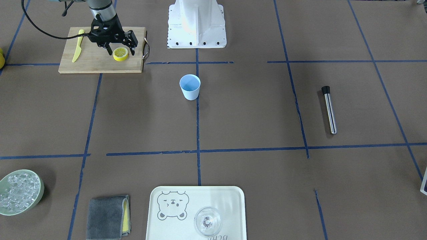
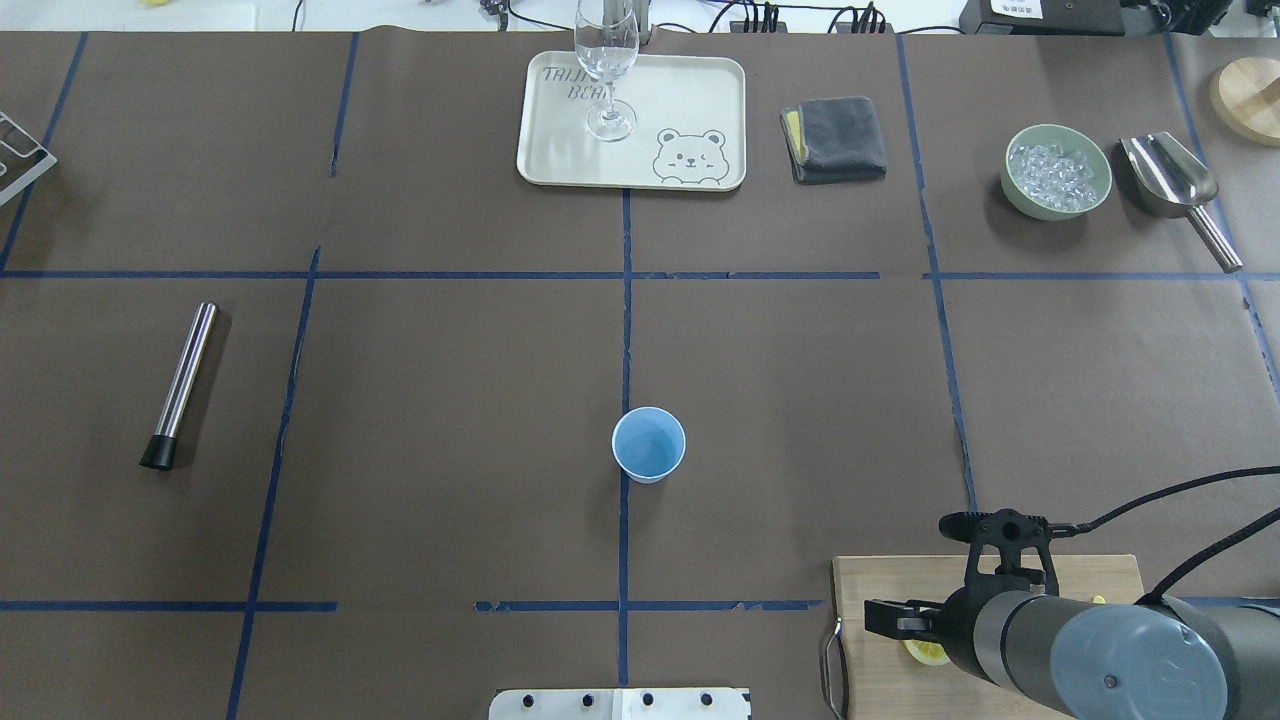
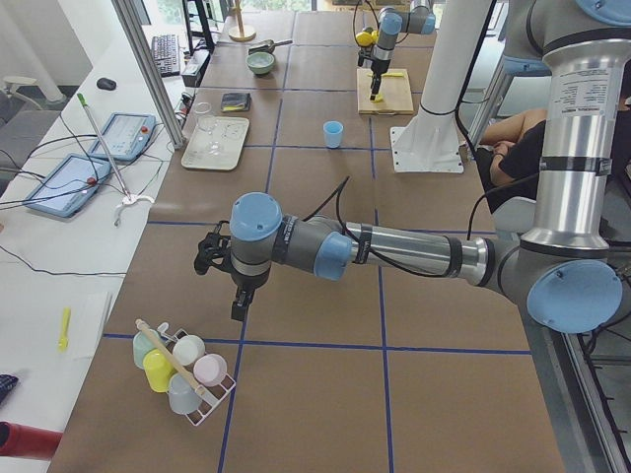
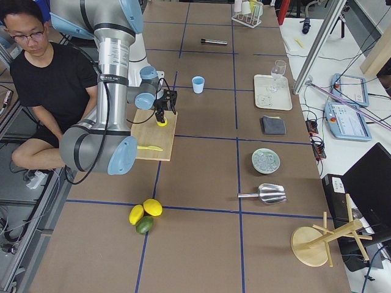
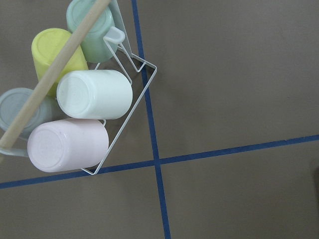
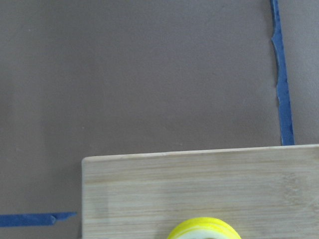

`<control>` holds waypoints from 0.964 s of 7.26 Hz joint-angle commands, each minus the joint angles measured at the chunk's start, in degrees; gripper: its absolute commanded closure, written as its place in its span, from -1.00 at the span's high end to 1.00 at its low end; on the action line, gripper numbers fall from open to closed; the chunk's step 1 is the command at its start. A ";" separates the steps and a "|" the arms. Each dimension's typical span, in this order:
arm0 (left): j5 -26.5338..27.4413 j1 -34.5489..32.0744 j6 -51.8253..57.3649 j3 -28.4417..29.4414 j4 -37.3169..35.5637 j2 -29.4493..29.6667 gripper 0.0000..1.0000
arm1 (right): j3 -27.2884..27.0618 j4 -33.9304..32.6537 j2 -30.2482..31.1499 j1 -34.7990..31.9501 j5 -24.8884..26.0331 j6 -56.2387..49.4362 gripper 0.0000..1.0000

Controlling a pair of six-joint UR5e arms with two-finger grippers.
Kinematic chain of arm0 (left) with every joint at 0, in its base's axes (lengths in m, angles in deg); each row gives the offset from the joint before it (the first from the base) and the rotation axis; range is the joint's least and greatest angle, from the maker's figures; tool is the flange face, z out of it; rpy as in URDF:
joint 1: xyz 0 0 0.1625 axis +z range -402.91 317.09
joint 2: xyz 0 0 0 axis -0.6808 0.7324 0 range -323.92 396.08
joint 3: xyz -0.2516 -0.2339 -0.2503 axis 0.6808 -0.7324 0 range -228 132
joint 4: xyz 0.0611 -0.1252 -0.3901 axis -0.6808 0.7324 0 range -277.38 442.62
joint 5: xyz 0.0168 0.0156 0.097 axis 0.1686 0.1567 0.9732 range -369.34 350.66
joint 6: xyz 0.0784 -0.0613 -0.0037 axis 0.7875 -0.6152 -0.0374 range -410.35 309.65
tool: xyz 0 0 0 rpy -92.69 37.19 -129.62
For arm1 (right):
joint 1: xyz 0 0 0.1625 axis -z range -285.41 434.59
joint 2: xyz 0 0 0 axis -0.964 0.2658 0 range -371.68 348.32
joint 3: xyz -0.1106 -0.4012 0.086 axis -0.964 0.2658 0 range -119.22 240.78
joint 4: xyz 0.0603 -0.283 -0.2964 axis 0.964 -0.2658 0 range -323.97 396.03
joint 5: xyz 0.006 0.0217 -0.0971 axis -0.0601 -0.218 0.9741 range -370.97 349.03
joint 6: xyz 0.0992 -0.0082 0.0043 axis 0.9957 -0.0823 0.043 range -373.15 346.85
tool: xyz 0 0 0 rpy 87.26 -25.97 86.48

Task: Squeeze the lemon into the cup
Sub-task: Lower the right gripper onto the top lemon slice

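Yellow lemon (image 1: pixel 120 54) on wooden board (image 1: pixel 96 65) sits between the spread-apart fingers of right gripper (image 1: pixel 121 52), cup (image 1: pixel 190 87) well apart; left gripper (image 3: pixel 239 304) open.

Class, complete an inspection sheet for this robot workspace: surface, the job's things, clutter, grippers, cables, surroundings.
Surface: brown paper table, blue tape grid.
Job's things: lemon on the cutting board; cup upright at the centre, apart from it.
Clutter: yellow knife, steel muddler, ice bowl, grey cloth, tray with glass, scoop, mug rack, whole citrus fruit.
Grippers: right gripper open, straddling the lemon; left gripper over bare table near the mug rack, open.
Cables: black cable runs to the right wrist.
Surroundings: seated person beside the robot; tablets on the side bench.
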 commanded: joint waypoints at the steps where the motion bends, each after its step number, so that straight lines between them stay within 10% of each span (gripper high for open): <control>1: 0.00 0.00 0.00 -0.16 0.06 0.10 1.00 | 0.12 -1.32 0.15 0.68 -0.27 0.09 1.00; 7: 0.00 0.00 0.00 -0.25 -0.03 0.63 1.00 | 1.17 -1.06 0.15 0.85 -1.68 0.18 1.00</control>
